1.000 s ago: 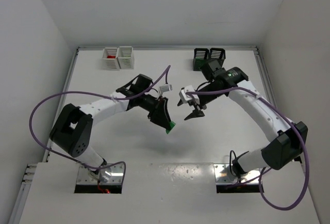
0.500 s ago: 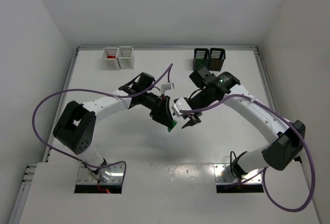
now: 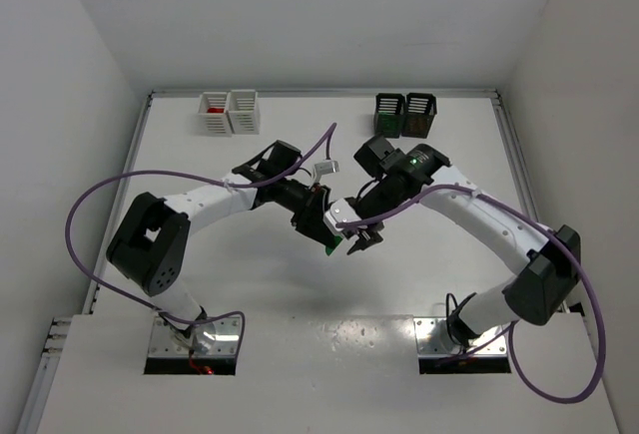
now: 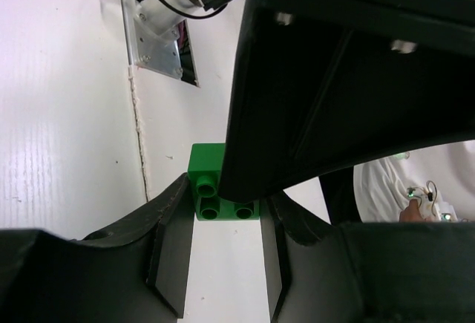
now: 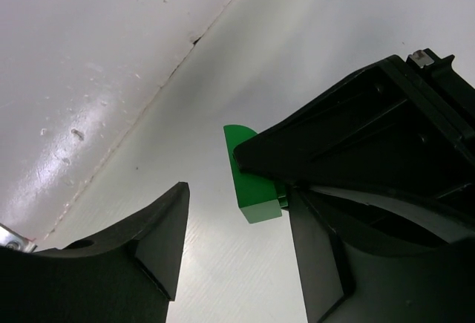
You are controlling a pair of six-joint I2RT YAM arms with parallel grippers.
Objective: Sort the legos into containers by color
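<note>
Right gripper (image 3: 357, 243) has just swung in, fingers wide open around the green lego brick (image 4: 223, 189) that the left gripper (image 3: 322, 235) pinches over mid table (image 3: 190, 155), so looks like a handoff toward the black bins (image 3: 419, 105).

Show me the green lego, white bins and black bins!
green lego (image 4: 208, 163), left wrist view, on its smooth side.
white bins (image 3: 243, 122), top external view, front wall of one.
black bins (image 3: 420, 115), top external view, front wall of one.

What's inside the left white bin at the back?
A small red piece shows inside the left white bin. The bin's walls hide most of its floor, so anything else lying in there cannot be seen.
</note>
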